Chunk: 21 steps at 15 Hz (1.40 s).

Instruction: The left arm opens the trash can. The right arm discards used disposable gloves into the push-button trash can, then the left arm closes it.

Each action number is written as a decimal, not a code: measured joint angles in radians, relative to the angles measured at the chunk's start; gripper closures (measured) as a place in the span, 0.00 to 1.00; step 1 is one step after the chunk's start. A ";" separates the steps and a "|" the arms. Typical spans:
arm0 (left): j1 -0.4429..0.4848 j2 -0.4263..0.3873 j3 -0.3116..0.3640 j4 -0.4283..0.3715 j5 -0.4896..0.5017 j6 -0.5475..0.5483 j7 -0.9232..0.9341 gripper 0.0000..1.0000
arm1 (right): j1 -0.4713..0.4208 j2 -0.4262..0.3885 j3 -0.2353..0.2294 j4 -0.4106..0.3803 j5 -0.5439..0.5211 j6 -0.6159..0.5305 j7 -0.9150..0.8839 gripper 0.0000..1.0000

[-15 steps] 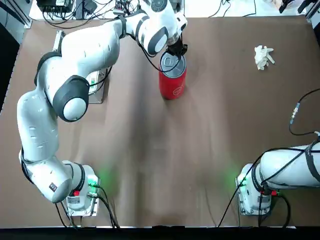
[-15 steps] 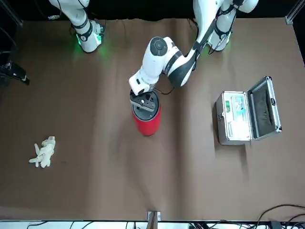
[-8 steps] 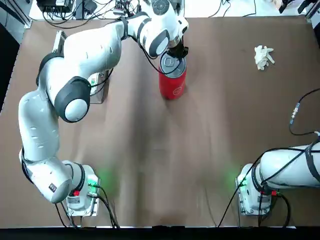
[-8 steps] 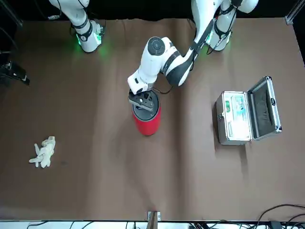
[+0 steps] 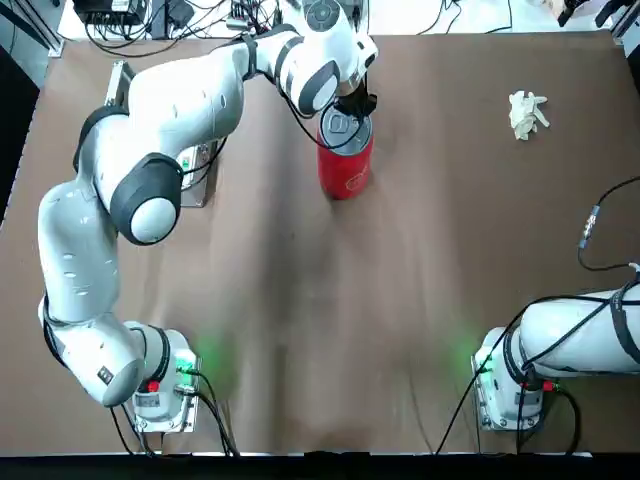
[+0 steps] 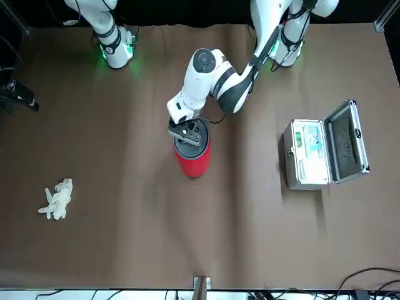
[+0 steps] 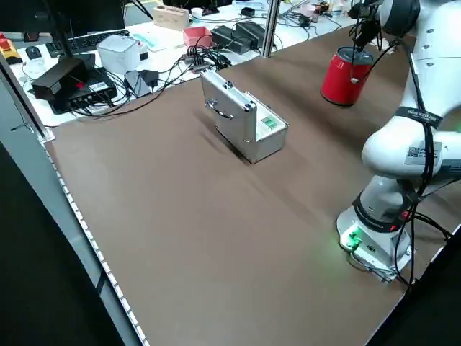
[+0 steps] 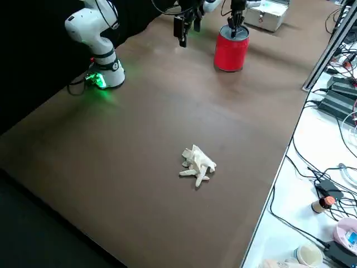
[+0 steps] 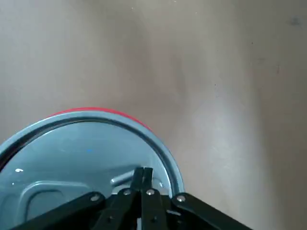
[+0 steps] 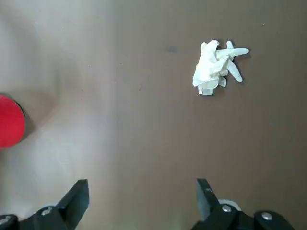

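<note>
Poises left gripper [image 9: 142, 170], jaws pressed together, over the shut lid [image 9: 72, 148] of can [image 5: 345, 172], presumably to push it open, and holds right gripper [image 10: 143, 182] spread, raised at right, likely for gloves [image 5: 525, 114] on table [image 5: 420, 240], well apart from can.

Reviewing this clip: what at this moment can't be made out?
- Whether the left gripper touches the lid: in the left wrist view its shut fingers cover that spot.
- The whole lid: cut off by the left wrist view's edge, partly behind the gripper in the front view.
- Inside the trash can: the closed lid hides it.
- The right gripper, open, in the top view: beyond the edge.
</note>
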 joint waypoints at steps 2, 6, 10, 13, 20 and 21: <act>0.002 -0.005 0.003 0.008 0.000 -0.006 -0.005 0.99 | 0.000 0.000 0.000 0.000 0.000 0.000 0.000 0.01; 0.049 -0.078 0.008 0.031 0.000 -0.105 -0.017 0.99 | 0.000 0.000 0.000 0.001 0.000 0.000 0.000 0.01; 0.093 -0.166 0.010 0.031 -0.001 -0.218 -0.027 0.99 | 0.000 0.000 0.000 0.001 0.000 0.000 0.000 0.01; 0.146 -0.199 0.008 0.031 -0.004 -0.291 -0.029 0.97 | -0.002 0.010 -0.003 0.000 0.000 0.002 0.000 0.01; 0.274 -0.253 0.008 0.031 -0.005 -0.452 -0.027 0.28 | -0.073 0.244 -0.012 -0.011 -0.001 0.218 0.000 0.01; 0.288 -0.261 0.008 0.031 -0.005 -0.474 -0.027 0.19 | -0.085 0.288 -0.012 -0.012 -0.001 0.270 -0.002 0.01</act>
